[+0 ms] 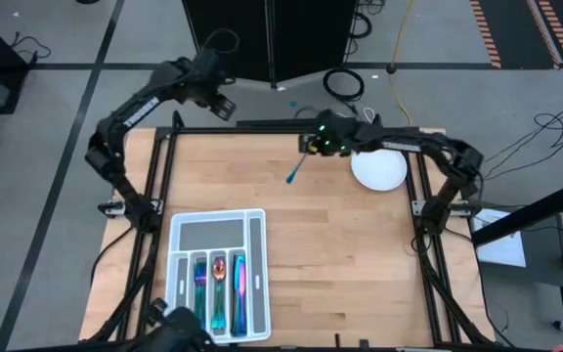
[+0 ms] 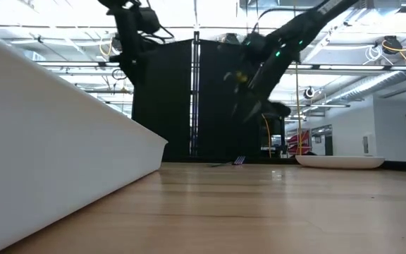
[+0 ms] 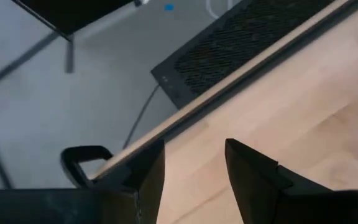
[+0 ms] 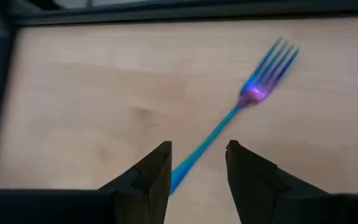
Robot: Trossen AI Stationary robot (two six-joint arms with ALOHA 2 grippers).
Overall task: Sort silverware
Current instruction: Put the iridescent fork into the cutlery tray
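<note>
Overhead, level and wrist views of a two-arm rig at a wooden worktop (image 1: pixel 340 244). One iridescent blue-purple fork (image 1: pixel 295 172) lies flat on the bare wood near the far edge, apart from all other items; in the right wrist view the fork (image 4: pixel 241 118) lies diagonally, its four tines pointing away from the camera and its handle end running between the two dark fingertips. The right end effector (image 1: pixel 313 145) hovers above the fork's far end, its jaws parted to a moderate gap with nothing gripped (right wrist view (image 4: pixel 197 163)). The left end effector (image 1: pixel 225 104) is held over the far-left edge of the worktop, its jaws likewise parted and empty (left wrist view (image 3: pixel 194 163)). One round white plate (image 1: pixel 379 169) sits at the far right, near the fork but not touching it. One white compartmented tray (image 1: pixel 254 235) rests at the near left; three of its slots hold sorted iridescent silverware (image 1: pixel 219 288), the exact number of pieces not discernible.
</note>
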